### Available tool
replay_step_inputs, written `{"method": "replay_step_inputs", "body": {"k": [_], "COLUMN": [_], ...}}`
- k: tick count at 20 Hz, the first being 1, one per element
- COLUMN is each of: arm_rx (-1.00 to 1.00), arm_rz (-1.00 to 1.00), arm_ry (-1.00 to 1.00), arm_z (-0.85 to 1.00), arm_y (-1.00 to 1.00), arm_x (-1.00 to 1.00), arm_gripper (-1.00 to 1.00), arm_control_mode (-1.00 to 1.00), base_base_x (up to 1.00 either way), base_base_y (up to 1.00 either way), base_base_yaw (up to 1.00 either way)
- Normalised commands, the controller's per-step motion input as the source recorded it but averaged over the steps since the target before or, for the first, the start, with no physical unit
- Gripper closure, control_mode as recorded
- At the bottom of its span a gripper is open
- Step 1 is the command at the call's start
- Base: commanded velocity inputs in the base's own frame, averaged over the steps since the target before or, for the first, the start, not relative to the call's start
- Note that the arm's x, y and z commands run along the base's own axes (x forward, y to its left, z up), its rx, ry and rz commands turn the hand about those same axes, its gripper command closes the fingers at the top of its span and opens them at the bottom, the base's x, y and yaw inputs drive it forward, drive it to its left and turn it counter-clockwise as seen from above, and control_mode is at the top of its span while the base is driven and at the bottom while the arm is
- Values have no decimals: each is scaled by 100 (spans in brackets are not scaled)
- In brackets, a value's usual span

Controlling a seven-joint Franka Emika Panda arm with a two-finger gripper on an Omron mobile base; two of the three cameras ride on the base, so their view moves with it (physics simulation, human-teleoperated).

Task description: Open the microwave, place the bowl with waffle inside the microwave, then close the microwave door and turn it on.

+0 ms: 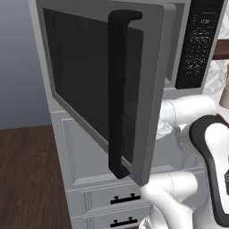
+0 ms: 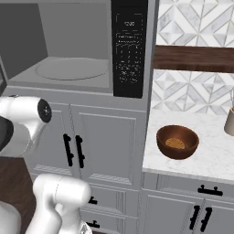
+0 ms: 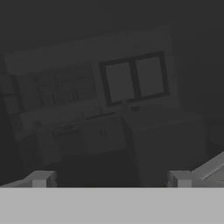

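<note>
The microwave fills the upper left of the frame, its cavity open, turntable visible, keypad panel at center top. The bowl with waffle sits on the marble counter at right, a beige jar at the right edge.

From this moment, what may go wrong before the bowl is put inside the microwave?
1. The microwave door stands swung out in front of the base, close to the white arm; a wide swing toward the counter may knock it.
2. The bowl with waffle sits near the counter's front edge; a clumsy approach may push it off.
3. The claw looks through dark glass, away from the bowl, so it must travel far.
</note>
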Motion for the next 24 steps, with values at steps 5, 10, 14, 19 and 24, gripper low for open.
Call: {"method": "replay_step_inputs", "body": {"k": [5,10,14,19,24], "arm_rx": [0,0,-3,-4,0], "arm_rz": [0,0,0,0,0], "arm_ry": [2,0,0,0,-5], "arm_z": [0,-3,-6,-5,0], "arm_y": [87,65,57,56,0], "arm_x": [-8,1,1,2,-7], "arm_gripper": [-100,-100,-100,-100,-100], "arm_control_mode": [-100,-100,-100,-100,-100], "base_base_x": [0,0,0,0,0], "base_base_y": [0,0,0,0,0], "base_base_yaw": [0,0,0,0,0]}}
